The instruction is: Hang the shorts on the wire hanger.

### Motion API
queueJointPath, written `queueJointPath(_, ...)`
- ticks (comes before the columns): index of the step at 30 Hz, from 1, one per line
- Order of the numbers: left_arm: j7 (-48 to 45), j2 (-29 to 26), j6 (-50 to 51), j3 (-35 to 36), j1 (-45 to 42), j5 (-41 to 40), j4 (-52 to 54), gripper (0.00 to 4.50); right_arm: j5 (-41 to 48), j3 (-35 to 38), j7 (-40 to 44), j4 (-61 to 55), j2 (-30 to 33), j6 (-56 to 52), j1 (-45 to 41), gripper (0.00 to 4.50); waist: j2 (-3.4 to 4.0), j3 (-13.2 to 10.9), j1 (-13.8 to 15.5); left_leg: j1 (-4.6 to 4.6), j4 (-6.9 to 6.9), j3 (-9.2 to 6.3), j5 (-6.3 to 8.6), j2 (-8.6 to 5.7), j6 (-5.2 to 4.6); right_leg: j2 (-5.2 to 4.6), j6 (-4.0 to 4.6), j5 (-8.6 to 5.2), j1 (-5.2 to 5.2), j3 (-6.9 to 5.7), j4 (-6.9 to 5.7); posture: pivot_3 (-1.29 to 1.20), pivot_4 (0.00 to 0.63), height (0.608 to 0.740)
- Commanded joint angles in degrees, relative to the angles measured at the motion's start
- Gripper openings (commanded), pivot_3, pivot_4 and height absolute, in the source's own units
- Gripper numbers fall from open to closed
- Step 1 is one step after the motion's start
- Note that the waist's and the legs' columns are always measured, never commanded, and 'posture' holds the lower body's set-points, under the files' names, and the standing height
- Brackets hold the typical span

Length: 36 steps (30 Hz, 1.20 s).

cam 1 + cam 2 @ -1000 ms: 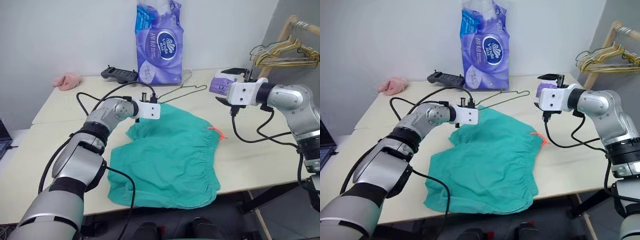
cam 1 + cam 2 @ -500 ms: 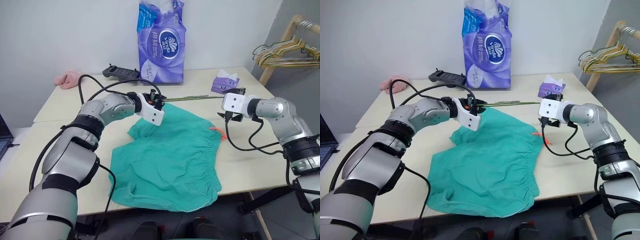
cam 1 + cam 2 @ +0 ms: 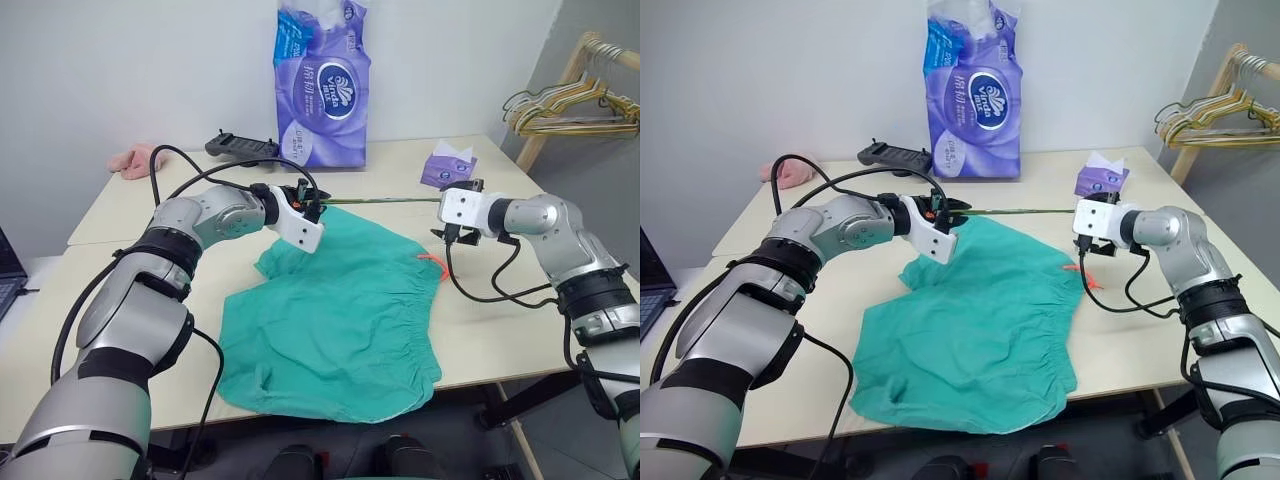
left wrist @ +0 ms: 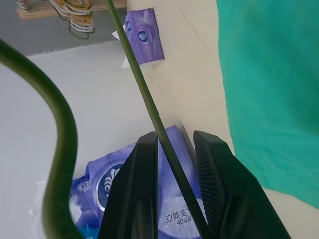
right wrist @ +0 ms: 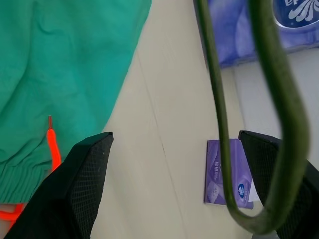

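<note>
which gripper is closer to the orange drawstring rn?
Right. The right gripper hangs open just above and behind the orange drawstring; the left gripper, pinching the wire hanger, sits across the shorts from it.

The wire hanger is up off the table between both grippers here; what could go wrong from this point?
The left gripper pinches only one thin wire of the wire hanger, so it could swivel or slip. The right gripper stands open around the far end; closing off-line may miss it. The shorts lie flat below, and the hanger could snag the orange drawstring.

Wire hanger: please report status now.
Left gripper shut on wire hanger, lifted. Right gripper open around its far end. Shorts flat on table.
</note>
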<state>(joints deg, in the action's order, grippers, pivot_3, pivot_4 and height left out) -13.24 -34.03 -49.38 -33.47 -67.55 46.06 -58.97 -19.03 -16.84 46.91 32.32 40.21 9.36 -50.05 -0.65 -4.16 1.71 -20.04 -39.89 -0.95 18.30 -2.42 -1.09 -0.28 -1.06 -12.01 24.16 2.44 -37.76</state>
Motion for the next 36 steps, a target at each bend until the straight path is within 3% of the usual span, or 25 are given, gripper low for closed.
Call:
queueJointPath(1,-0.1,-0.6,-0.6,0.4,-1.1,-0.4,1.5,1.04,-0.3,0.7,-0.2,-1.6,0.1,0.8,-2.3,4.3,-0.02,0.0,0.0,0.01,0.0,0.0,0.0,0.0,0.0,0.0,0.0,0.0,0.0,0.0,-0.01,0.09,0.001,0.74)
queueJointPath(8,-0.8,-0.5,-0.9,0.6,-1.1,-0.6,1.6,1.04,-1.2,0.1,0.1,-0.2,0.1,2.3,-2.7,4.3,-0.04,0.0,0.0,0.02,0.0,0.01,0.0,0.0,0.0,0.0,0.0,0.0,-0.01,0.0,-0.02,0.09,0.004,0.74)
queueJointPath(9,-0.9,-0.5,-1.0,0.6,-1.1,-0.6,1.6,1.04,-1.7,0.0,-0.4,0.2,0.2,2.8,-2.9,4.14,-0.04,0.0,0.0,0.02,0.0,0.01,0.0,0.0,0.0,0.0,0.0,0.0,0.0,0.0,-0.02,0.09,0.004,0.74)
queueJointPath(12,-1.2,-0.4,-1.0,0.7,-0.9,-0.8,1.7,1.04,-2.8,-0.2,-1.8,1.6,0.2,4.1,-3.4,3.38,-0.04,0.0,0.0,0.02,0.0,0.01,0.0,0.0,0.0,0.0,0.0,0.0,-0.01,0.0,-0.02,0.09,0.005,0.74)
queueJointPath(21,-1.3,-0.2,-0.9,0.8,-0.8,-0.9,1.5,1.04,-4.9,-0.1,-2.6,2.7,0.5,7.2,-4.4,0.16,-0.04,0.0,0.0,0.04,-0.01,0.03,0.0,0.0,0.0,0.0,0.0,0.0,0.0,0.02,-0.05,0.09,0.005,0.74)
queueJointPath(29,-1.7,0.2,-0.6,1.3,-0.7,-1.8,1.4,1.04,-6.2,0.0,-3.5,1.8,0.7,7.9,-4.2,0.06,-0.05,0.0,0.0,0.04,0.0,0.02,0.0,0.0,0.0,0.0,0.0,0.0,-0.01,0.02,-0.05,0.09,0.006,0.74)
queueJointPath(36,-5.1,0.3,-1.4,3.0,-0.2,-6.4,1.1,2.97,-5.8,0.5,-3.2,0.7,0.6,7.5,-3.6,0.0,-0.05,0.0,0.0,0.05,-0.01,0.02,0.0,0.0,0.0,0.0,0.0,0.0,-0.01,0.02,-0.07,0.09,0.009,0.74)
